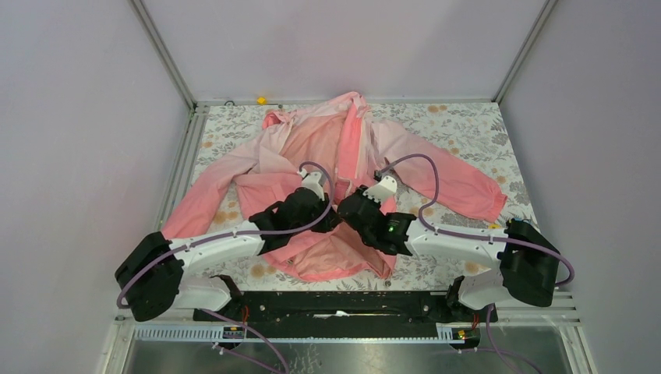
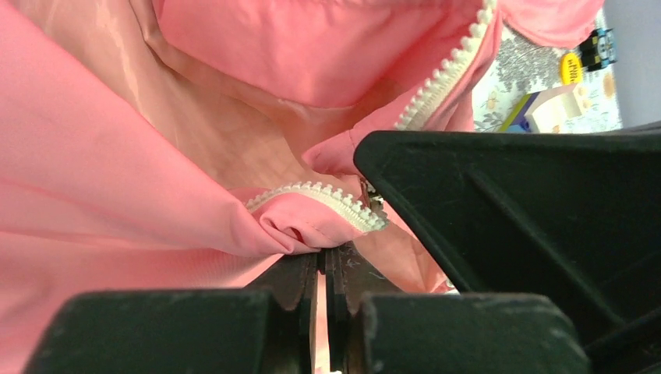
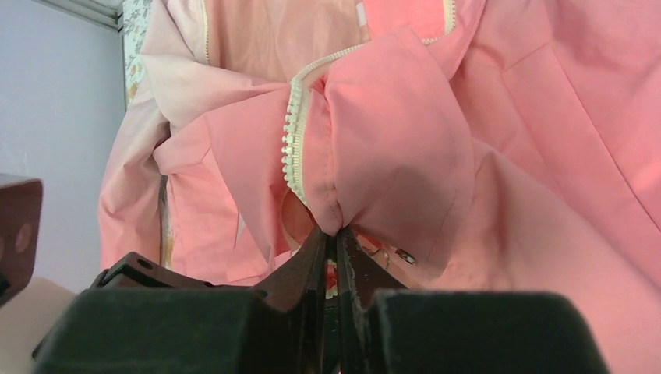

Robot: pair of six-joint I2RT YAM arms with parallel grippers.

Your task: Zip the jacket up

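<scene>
Top external: jacket [image 1: 343, 152] lies open on the floral table [image 1: 468, 125], arms meeting near its hem. Left wrist: left gripper [image 2: 323, 261] is clenched on a hem fold beside the zipper [image 2: 327, 196], likely to steady it. Right wrist: right gripper [image 3: 337, 238] pinches the opposite edge. No legible writing.

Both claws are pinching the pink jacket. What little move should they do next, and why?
Probably bring the two pinched edges together. The left gripper and right gripper are each shut on the jacket beside its zipper teeth, and the jacket lies open.
</scene>
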